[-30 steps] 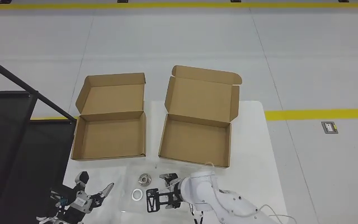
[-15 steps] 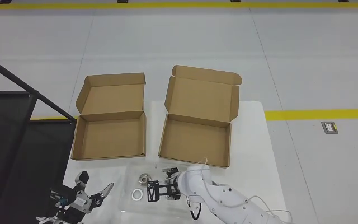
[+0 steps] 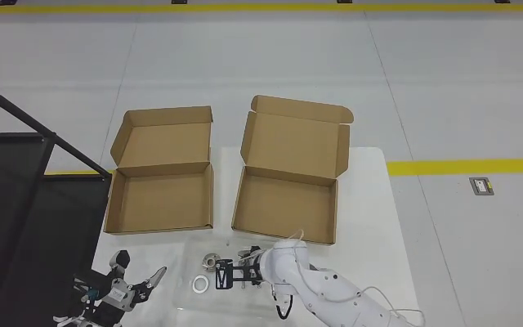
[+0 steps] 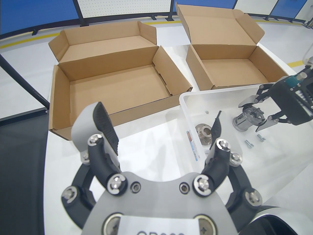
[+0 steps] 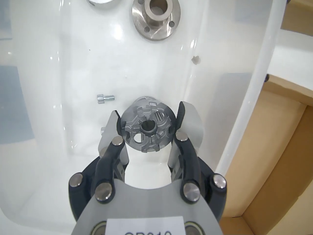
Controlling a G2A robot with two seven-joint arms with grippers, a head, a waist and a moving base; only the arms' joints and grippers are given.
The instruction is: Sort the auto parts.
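Top view: left gripper, lower left, fingers spread wide. Right gripper, lower centre.
Left wrist view: toothed hub, right, inside clear tray.
Right wrist view: right gripper's fingers clasp hub, lower centre; flange, upper centre.
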